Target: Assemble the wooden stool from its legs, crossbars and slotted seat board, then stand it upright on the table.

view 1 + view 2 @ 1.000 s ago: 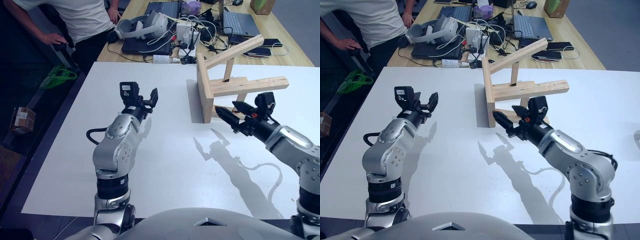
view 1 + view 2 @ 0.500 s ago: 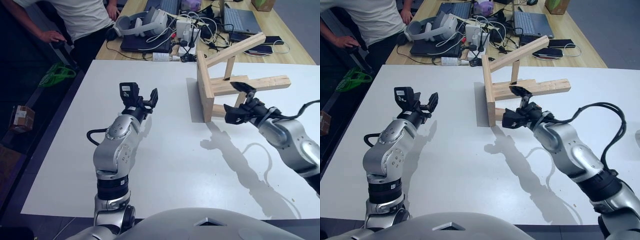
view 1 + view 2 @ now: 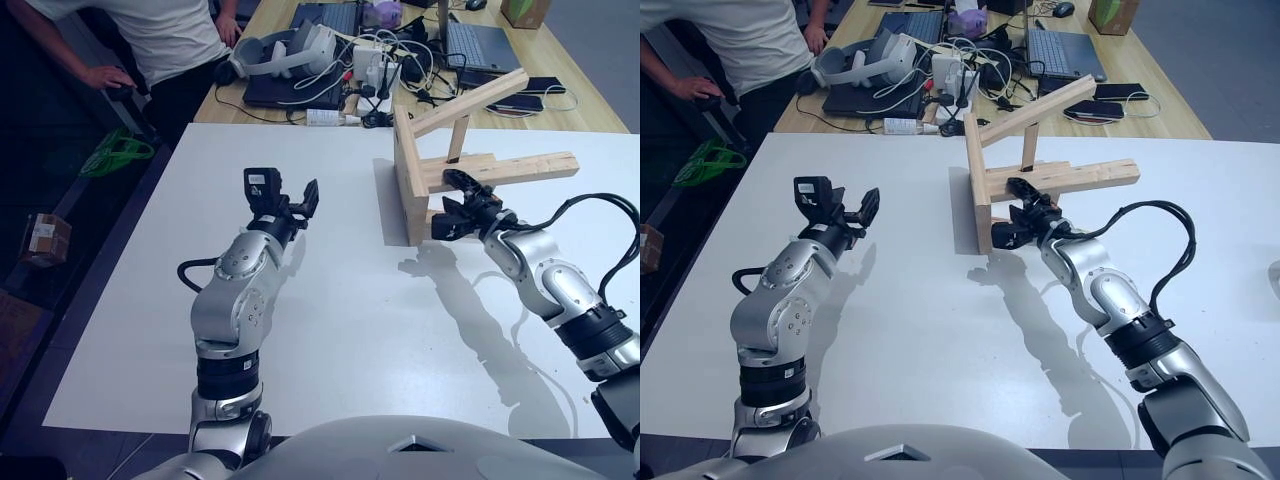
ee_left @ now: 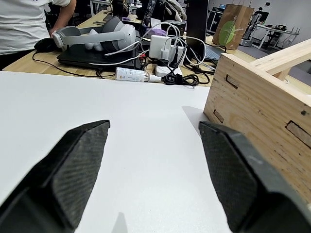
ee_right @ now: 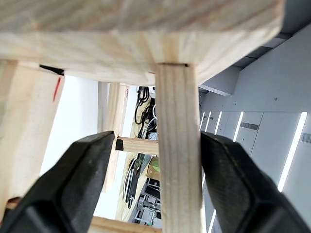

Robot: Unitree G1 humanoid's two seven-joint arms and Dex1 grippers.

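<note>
Wooden stool (image 3: pixel 410 190) lies sideways at 1 o'clock, so the right gripper (image 3: pixel 447 203) straddles 1 crossbar (image 5: pixel 177 145) unclosed (likely to tip it upright); left gripper (image 3: pixel 285 195) hovers wide-open at 10 o'clock.

Bright overhead light is falling evenly across the white table (image 3: pixel 330 340), leaving the floor (image 3: pixel 60 330) beside it dim. The stool (image 3: pixel 408 190) is casting a soft shadow toward the robot's left (its edges diffuse). Light strips (image 5: pixel 291 145) are glaring in the right wrist view.
</note>
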